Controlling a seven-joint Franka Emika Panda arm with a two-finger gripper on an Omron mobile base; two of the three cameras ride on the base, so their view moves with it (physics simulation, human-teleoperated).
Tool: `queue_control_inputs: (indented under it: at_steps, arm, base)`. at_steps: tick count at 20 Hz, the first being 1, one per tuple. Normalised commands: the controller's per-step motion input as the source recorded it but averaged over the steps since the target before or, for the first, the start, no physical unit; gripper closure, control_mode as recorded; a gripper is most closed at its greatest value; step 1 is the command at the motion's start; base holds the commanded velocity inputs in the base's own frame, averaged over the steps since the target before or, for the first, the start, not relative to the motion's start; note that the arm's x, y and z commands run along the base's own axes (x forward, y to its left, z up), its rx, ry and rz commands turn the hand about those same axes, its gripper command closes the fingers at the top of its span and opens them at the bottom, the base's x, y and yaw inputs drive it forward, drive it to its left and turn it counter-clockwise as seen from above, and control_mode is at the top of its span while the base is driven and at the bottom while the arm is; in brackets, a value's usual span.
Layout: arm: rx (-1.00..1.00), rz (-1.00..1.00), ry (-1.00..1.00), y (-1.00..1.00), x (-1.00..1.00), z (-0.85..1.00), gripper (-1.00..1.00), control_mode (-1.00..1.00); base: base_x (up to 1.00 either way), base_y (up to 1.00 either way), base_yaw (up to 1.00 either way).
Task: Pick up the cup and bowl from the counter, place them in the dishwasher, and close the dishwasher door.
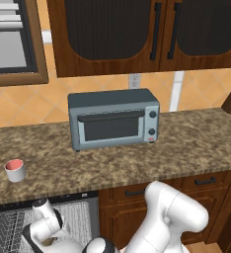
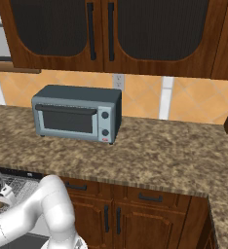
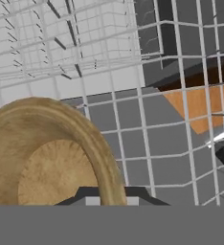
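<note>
The gripper (image 1: 48, 240) is down low in the open dishwasher (image 1: 78, 217), at the near left of the scene below the counter (image 1: 186, 148) edge, with the arm bent down from the right to reach it. In the hand view the tan-brown bowl (image 3: 47, 158) sits right at the finger tips: its rim passes between them and its ribbed inside faces the camera, tilted rather than flat. The jaws are clenched nearly together on that rim, so the gripper is grasping the bowl. Behind the bowl runs the white wire rack (image 3: 147, 119) of the dishwasher, with upright tines farther off; whether the bowl touches the wires cannot be told.

The cup (image 1: 15, 170), white with a pink-red inside, stands upright on the counter at the far left, near the front edge, above the dishwasher and well apart from the gripper. A grey toaster oven (image 1: 113, 118) stands farther back on the counter, to the right of the cup. Dark wooden cabinets (image 2: 111, 209) fill the space under the counter to the right of the dishwasher
</note>
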Motion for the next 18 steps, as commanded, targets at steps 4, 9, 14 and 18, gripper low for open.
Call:
queue_control_inputs:
  at_steps: [4, 9, 14, 18]
  arm:
    - [-0.06, 0.0, 0.0, 0.14, 0.0, 0.21, -1.0, -1.0]
    - [-0.04, 0.0, -0.04, 0.21, -0.11, 0.45, -1.0, -1.0]
    - [-0.01, 0.0, -0.1, 0.21, -0.16, 0.9, -1.0, -1.0]
    - [0.0, 0.02, -0.12, 0.24, -0.28, 0.96, -1.0, -1.0]
  base:
    - [0.0, 0.0, 0.0]
    - [0.0, 0.0, 0.0]
    - [0.0, 0.0, 0.0]
    - [0.0, 0.0, 0.0]
